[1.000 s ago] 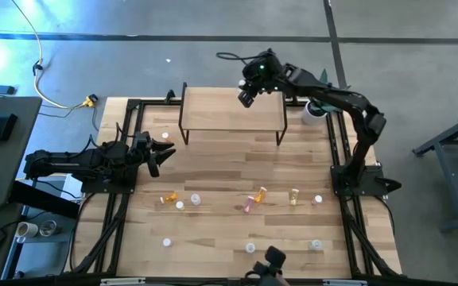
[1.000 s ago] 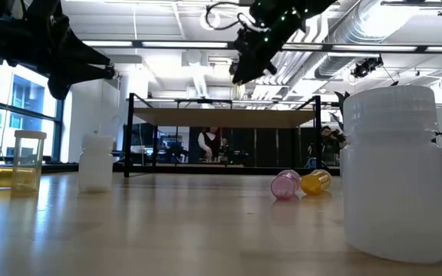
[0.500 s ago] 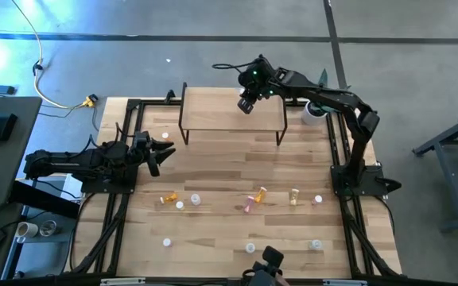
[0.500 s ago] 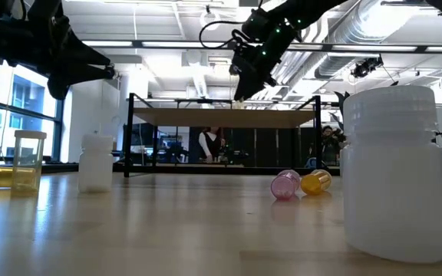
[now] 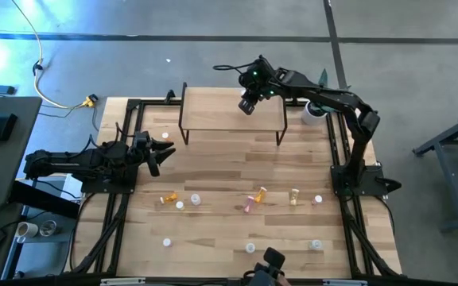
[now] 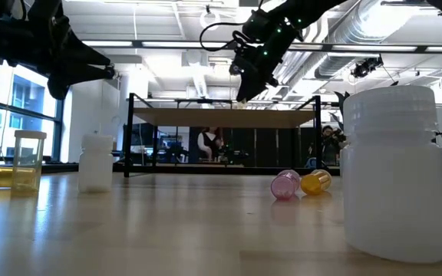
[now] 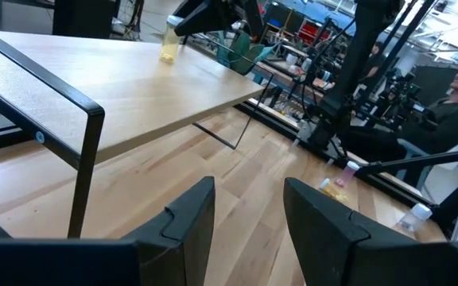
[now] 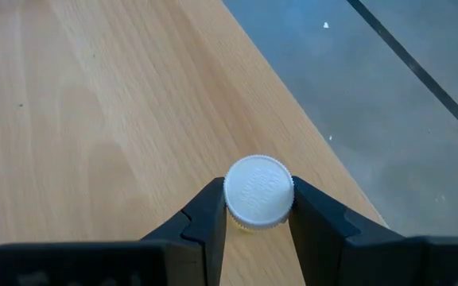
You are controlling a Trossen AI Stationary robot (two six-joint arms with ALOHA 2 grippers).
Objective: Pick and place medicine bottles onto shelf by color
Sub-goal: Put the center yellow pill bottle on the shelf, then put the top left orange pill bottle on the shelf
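Here the right gripper hung just above the shelf, near its far edge, fingers closed on a white-capped yellow bottle. Releasing well meant lowering it upright until its base touched the wood, clear of that edge.

Robotics lab in an open-plan industrial space. Evidence: two dark arms bolted to a black metal frame around a wooden surface, bare concrete floor with a loose yellow cable, exposed ceiling ducts and strip lights, big windows, people at equipment racks in the background.
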